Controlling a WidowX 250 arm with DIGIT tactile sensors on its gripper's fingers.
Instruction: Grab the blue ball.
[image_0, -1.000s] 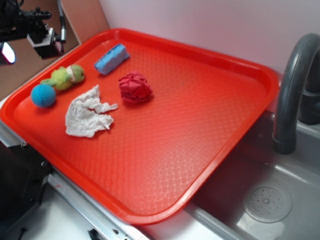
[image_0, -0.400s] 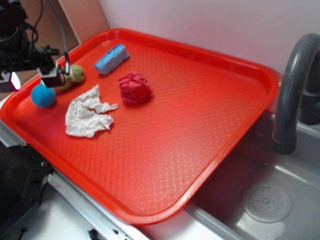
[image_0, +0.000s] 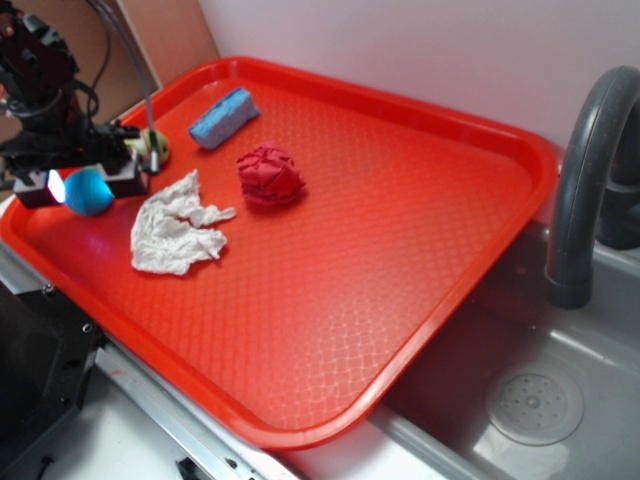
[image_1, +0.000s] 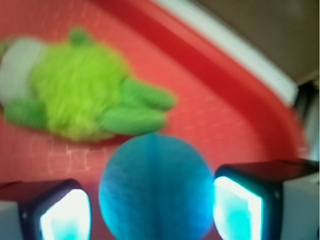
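Note:
The blue ball (image_0: 88, 191) (image_1: 156, 187) rests on the red tray (image_0: 400, 250) near its left rim. My gripper (image_0: 86, 186) (image_1: 155, 210) has come down around it and stands open. One finger sits on each side of the ball, with small gaps showing between the ball and the pads (image_1: 237, 210) in the wrist view. The ball lies on the tray surface, fuzzy and round, filling most of the space between the fingers.
A green plush toy (image_0: 150, 145) (image_1: 80, 97) lies just behind the ball. A white crumpled cloth (image_0: 178, 225), a red cloth wad (image_0: 270, 175) and a blue sponge (image_0: 223, 117) lie nearby. To the right are a sink (image_0: 530, 400) and a dark faucet (image_0: 585, 170).
The gripper has moved from above the tray's back-left corner down and forward to the ball, and now straddles it. The ball and other items have not moved.

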